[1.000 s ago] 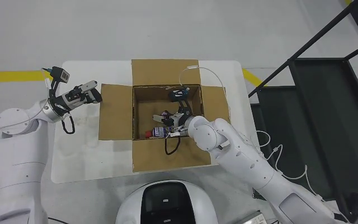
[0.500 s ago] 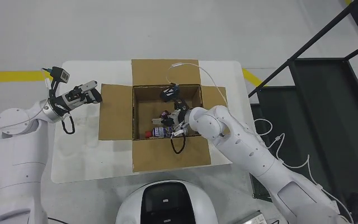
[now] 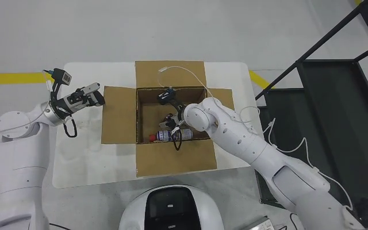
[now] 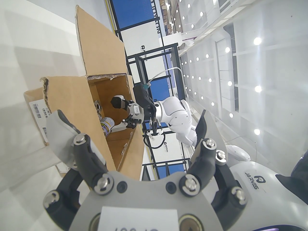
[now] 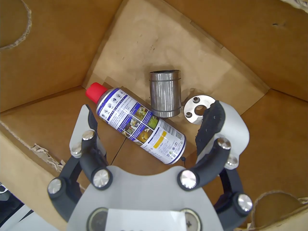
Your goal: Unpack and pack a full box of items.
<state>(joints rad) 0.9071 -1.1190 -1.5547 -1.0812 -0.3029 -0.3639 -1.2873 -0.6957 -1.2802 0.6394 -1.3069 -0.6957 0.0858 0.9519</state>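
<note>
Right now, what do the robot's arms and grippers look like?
The left arm and right arm are glossy white rounded shells. The left gripper and right gripper have grey plates, black linkages, pale fingers with black pads. Black cables loop at both wrists.

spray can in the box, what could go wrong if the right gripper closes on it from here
The spray can lies on its side, slanted between the right gripper's open fingers, so it could roll or twist out as they shut.
The steel cylinder lies right beside the can and the flanged disc sits by one finger; either could get pinched or shoved.
The box wall is close, so a finger may scrape it.
</note>
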